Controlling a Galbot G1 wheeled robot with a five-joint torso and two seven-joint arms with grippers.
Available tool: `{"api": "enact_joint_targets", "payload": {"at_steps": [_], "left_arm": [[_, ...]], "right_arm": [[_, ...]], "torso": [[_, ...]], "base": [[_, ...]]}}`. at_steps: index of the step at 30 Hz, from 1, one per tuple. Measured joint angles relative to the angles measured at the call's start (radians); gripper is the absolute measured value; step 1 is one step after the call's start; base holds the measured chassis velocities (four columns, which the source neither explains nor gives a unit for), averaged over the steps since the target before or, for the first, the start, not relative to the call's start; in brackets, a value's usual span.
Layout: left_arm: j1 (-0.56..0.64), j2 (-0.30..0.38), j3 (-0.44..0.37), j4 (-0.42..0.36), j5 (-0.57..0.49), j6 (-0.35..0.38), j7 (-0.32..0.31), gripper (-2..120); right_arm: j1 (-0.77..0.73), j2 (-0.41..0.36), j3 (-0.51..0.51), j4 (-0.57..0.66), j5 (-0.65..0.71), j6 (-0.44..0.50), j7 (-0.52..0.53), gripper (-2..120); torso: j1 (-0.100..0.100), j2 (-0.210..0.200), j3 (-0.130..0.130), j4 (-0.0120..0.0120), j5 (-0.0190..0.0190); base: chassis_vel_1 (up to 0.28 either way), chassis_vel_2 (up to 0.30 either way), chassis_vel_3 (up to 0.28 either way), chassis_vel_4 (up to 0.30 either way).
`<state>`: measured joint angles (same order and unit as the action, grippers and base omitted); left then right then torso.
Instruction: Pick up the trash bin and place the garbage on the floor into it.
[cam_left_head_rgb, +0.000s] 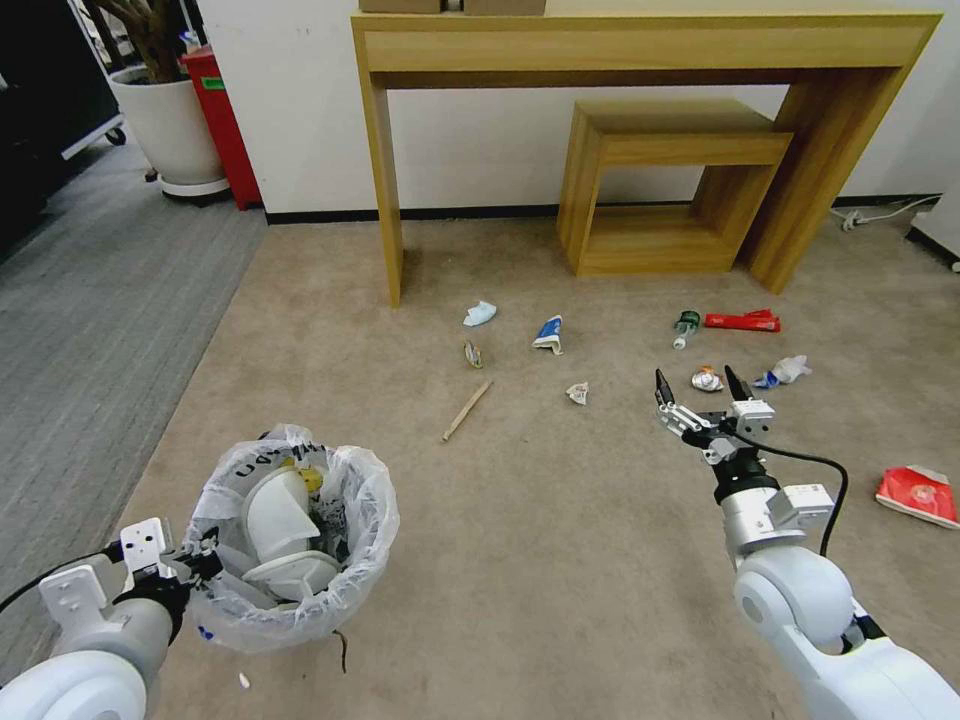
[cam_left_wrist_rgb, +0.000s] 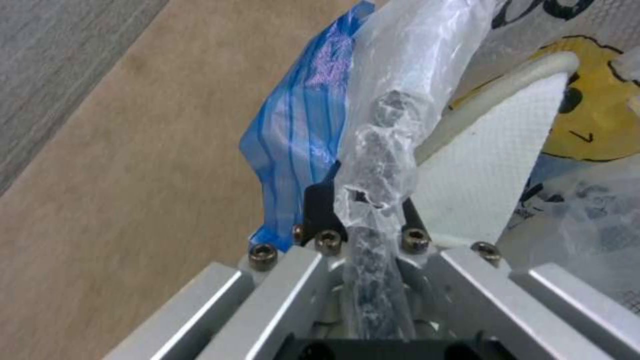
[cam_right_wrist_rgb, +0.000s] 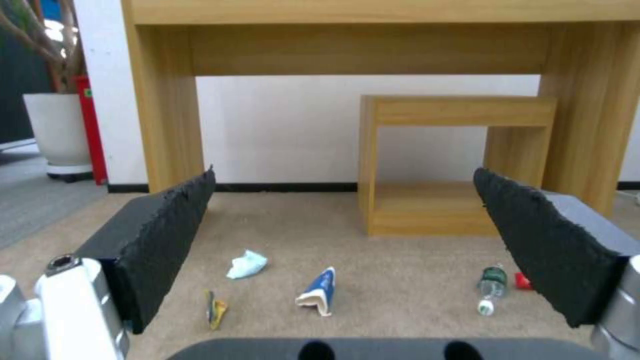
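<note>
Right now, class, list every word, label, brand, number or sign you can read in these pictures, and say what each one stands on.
No text can be read in full.
Trash bin bag, held by the left gripper: black lettering, too crumpled to read.
Red packet: print too small to read.
Blue-white wrapper: print too small.
Crushed red-white cup: pale mark, unreadable.
Red cabinet: green label, too small to read.
Right gripper: no markings.

It looks like an office or mock living room: beige carpet floor (cam_left_head_rgb: 560, 560), grey ribbed carpet (cam_left_head_rgb: 90, 300), wooden desk (cam_left_head_rgb: 640, 45), potted plant (cam_left_head_rgb: 165, 110), white wall (cam_left_head_rgb: 480, 130).
</note>
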<state>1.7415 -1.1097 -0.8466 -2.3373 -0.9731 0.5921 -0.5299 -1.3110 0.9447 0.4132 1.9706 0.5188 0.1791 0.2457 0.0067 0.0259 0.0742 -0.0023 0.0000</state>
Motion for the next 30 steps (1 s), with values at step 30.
{"api": "enact_joint_targets", "payload": {"at_steps": [30], "left_arm": [[-0.005, -0.006, 0.009, 0.010, 0.014, -0.014, 0.002, 0]], "right_arm": [[0.005, 0.008, -0.012, -0.015, -0.007, 0.025, -0.001, 99]], "torso": [[0.000, 0.000, 0.000, 0.0001, -0.0001]], "base": [[-0.170, 0.165, 0.167, -0.164]]}}
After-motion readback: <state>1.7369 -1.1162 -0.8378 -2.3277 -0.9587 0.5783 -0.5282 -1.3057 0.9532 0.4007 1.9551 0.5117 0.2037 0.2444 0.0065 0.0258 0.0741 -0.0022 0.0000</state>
